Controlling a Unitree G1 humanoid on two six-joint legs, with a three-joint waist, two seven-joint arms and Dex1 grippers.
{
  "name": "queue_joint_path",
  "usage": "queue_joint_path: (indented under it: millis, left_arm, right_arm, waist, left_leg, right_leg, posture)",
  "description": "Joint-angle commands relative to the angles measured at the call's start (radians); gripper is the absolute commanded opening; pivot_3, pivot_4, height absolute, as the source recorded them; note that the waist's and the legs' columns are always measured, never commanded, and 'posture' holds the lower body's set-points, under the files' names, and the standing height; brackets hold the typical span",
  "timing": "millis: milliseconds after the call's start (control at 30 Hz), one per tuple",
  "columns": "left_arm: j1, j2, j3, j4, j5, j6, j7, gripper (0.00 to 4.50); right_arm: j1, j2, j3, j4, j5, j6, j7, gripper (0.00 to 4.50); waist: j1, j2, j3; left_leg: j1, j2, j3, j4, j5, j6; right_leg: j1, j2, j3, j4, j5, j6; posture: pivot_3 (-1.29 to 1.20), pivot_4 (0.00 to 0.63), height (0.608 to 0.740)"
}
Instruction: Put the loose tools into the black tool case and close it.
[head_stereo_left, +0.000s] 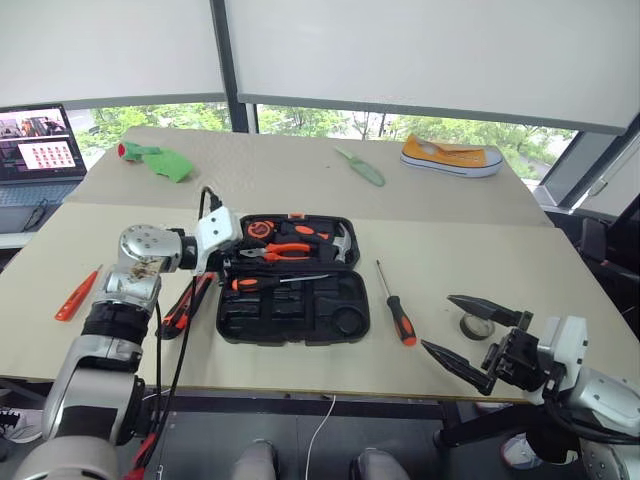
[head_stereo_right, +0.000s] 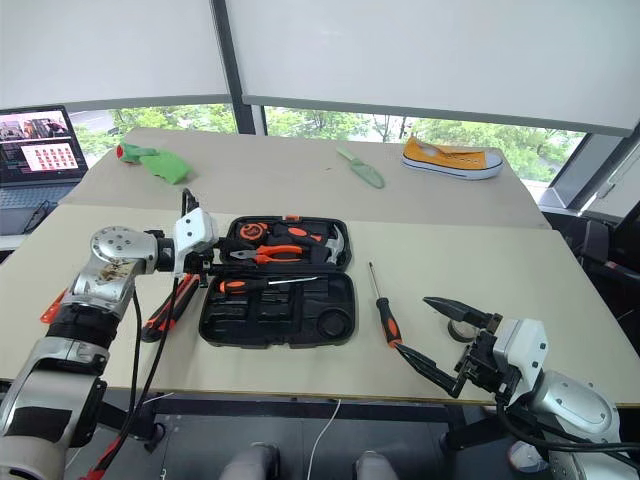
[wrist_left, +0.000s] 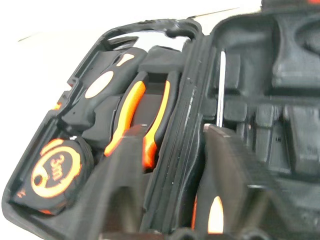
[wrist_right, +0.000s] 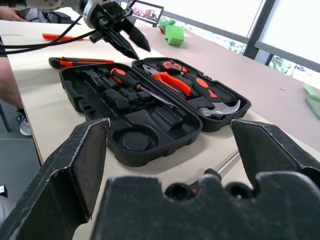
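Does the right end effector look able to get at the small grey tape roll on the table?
Probably yes: the right end effector is open, and the tape roll lies just beyond it with nothing between.

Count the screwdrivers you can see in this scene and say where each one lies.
3: a black-and-orange screwdriver lying in the open black tool case; another black-and-orange screwdriver on the table right of the case; a small all-orange screwdriver near the table's left edge. The left arm may hide more.
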Motion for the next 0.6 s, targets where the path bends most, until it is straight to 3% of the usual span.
queue_joint_path:
  millis: [33, 233, 467, 567, 600]
  left_arm:
    - [0.021, -0.023, -0.02, -0.068, -0.007, 0.099, 0.006, 0.12]
    - [0.062, -0.033, -0.108, -0.079, 0.087, 0.134, 0.036, 0.05]
    - [0.045, -0.079, -0.127, -0.041, 0.119, 0.142, 0.087, 0.05]
    - [0.044, -0.109, -0.062, -0.03, 0.047, 0.095, 0.091, 0.05]
    - [0.052, -0.111, -0.018, -0.041, -0.003, 0.071, 0.07, 0.29]
  right_arm:
    - [-0.008, 0.001, -0.011, -0.034, 0.008, -0.005, -0.011, 4.5]
    - [0.011, 0.007, -0.017, -0.029, 0.007, -0.008, -0.02, 4.5]
    - [0.04, 0.037, 0.001, -0.031, -0.012, -0.017, -0.045, 4.5]
    - [0.04, 0.057, 0.004, -0.041, -0.024, -0.013, -0.077, 4.5]
    - [0.045, 0.065, -0.006, -0.049, -0.023, -0.007, -0.097, 4.5]
  waist:
    - [0.0, 0.0, 0.0]
    - [0.003, 0.0, 0.0]
    - [0.005, 0.003, -0.002]
    - [0.006, 0.003, -0.002]
    - [0.007, 0.003, -0.002]
  left_leg:
    - [0.0, 0.0, 0.0, 0.0, 0.0, 0.0]
    - [0.001, 0.0, -0.001, 0.001, 0.0, 0.0]
    - [0.004, -0.001, -0.001, 0.001, 0.0, 0.0]
    - [0.006, -0.001, -0.001, 0.001, 0.0, 0.0]
    - [0.007, -0.001, -0.001, 0.001, 0.0, 0.0]
  right_leg:
    - [0.0, 0.0, 0.0, 0.0, 0.0, 0.0]
    - [0.002, 0.0, 0.0, 0.0, 0.0, 0.0]
    - [0.007, -0.001, -0.001, -0.001, -0.001, 0.002]
    - [0.009, -0.001, -0.001, -0.001, -0.004, 0.006]
    - [0.009, -0.002, -0.001, -0.001, -0.004, 0.007]
  posture:
    - [0.0, 0.15, 0.74]
    - [0.0, 0.15, 0.74]
    - [0.0, 0.15, 0.74]
    - [0.0, 0.15, 0.74]
    - [0.0, 0.15, 0.74]
